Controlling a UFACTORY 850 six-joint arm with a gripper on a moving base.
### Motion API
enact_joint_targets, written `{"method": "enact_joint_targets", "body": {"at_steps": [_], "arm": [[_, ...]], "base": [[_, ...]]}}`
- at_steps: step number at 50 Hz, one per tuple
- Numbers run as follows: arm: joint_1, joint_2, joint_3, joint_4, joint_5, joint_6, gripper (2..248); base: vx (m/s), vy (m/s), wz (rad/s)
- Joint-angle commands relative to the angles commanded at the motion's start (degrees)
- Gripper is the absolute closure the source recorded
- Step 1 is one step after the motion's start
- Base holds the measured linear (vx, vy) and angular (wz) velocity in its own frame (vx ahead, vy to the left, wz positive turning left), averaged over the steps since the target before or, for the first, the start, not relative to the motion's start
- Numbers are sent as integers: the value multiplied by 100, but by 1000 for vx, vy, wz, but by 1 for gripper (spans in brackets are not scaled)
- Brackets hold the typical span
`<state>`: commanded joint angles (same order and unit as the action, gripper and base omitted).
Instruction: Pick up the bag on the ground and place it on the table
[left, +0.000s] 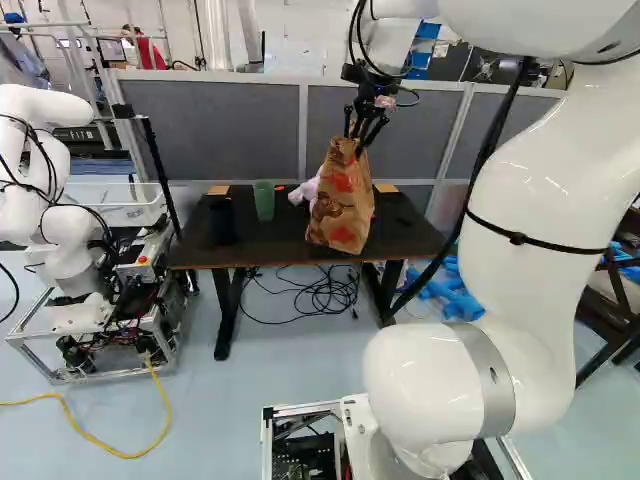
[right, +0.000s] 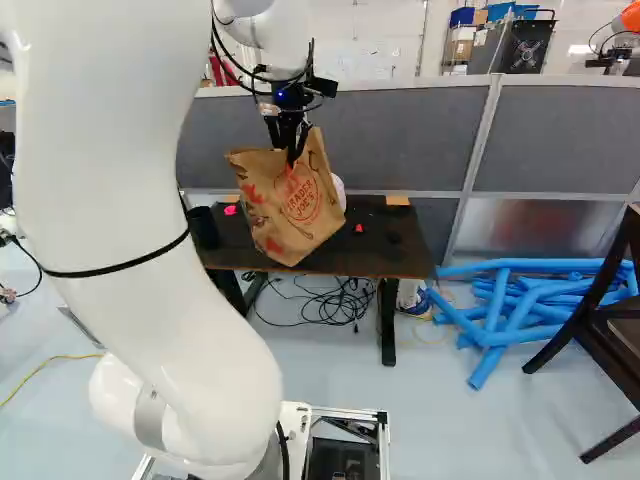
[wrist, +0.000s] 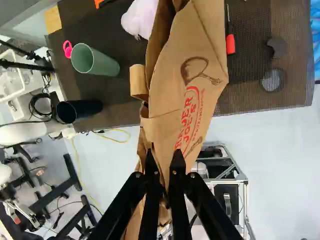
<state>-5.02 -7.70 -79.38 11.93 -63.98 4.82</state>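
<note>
Between the end effector's (left: 362, 140) fingers, the bag (left: 342, 200)

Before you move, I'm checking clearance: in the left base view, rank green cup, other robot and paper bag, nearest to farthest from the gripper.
1. Paper bag, gripped
2. Green cup, on the table
3. Another robot, at far left

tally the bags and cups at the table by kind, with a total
Bags: 1, the brown paper bag
Cups: 2, the green cup and the black cup
Total: 3
</note>
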Motion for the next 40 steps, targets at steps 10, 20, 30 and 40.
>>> {"method": "enact_joint_targets", "body": {"at_steps": [10,20,30,40], "arm": [[3,-49,-55,-36,0,604,225],[8,-118,-132,-56,-8,1206,225],[13,-200,-225,-59,-113,1808,225],[20,-306,-348,-89,-220,2410,225]], "base": [[0,0,0],[0,0,0],[0,0,0],[0,0,0]]}}
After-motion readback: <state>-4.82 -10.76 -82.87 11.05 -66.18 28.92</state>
